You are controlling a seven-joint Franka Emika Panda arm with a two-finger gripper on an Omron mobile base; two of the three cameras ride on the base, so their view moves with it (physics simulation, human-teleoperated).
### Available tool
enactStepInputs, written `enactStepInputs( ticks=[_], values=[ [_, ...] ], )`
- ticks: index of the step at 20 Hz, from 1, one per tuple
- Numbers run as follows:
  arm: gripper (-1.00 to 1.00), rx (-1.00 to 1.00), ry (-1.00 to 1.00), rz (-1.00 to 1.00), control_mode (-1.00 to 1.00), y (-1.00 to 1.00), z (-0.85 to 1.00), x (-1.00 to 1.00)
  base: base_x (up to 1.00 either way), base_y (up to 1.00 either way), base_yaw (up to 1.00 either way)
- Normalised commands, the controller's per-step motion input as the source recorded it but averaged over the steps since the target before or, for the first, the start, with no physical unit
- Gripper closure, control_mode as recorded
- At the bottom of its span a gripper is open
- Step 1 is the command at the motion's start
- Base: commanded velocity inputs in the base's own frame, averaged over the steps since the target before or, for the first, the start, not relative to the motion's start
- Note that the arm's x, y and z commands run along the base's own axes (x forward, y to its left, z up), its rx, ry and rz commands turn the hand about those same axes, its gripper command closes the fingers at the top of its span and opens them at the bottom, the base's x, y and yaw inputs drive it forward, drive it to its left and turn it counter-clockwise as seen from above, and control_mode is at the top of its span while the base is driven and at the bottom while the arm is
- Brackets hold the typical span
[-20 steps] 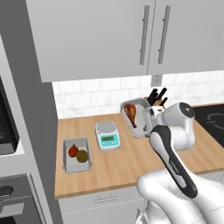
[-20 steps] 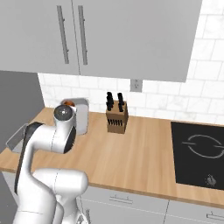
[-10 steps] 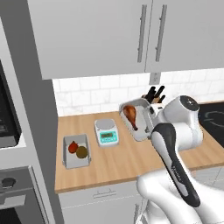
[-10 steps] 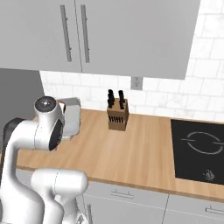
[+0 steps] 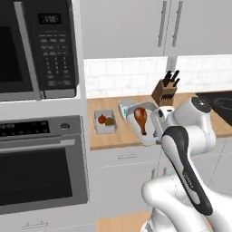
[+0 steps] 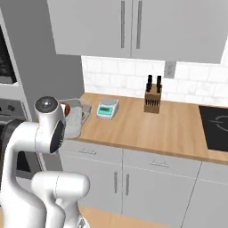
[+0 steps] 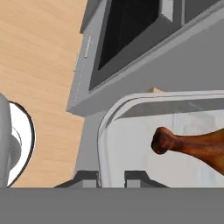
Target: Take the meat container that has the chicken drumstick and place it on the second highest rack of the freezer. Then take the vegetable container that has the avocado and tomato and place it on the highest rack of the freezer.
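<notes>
One tool [image 7: 111, 177] clamps the meat container [image 5: 144, 131] (chicken drumstick [image 5: 141, 118] inside).

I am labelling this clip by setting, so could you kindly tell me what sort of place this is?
A home kitchen, rendered in simulation. The signs: a wooden counter under grey wall cabinets, a microwave stacked over a built-in oven, and a knife block beside a cooktop.

Glossy orange-brown chicken drumstick [image 7: 199, 146], smooth translucent plastic meat container [image 7: 131, 140], matt wood-grain counter [image 6: 169, 129], smooth grey cabinet fronts [image 6: 133, 26]
</notes>
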Motion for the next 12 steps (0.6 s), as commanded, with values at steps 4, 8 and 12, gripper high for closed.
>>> enactStepInputs(
  ticks=[4,8,12],
  values=[
    [1.0,0.0,0.0,0.0,1.0,0.0,0.0,0.0,-0.29,1.0,0.21],
    [1.0,0.0,0.0,0.0,1.0,0.0,0.0,0.0,-0.28,1.0,0.2],
    [1.0,0.0,0.0,0.0,1.0,0.0,0.0,0.0,-0.38,1.0,0.18]
  ],
)
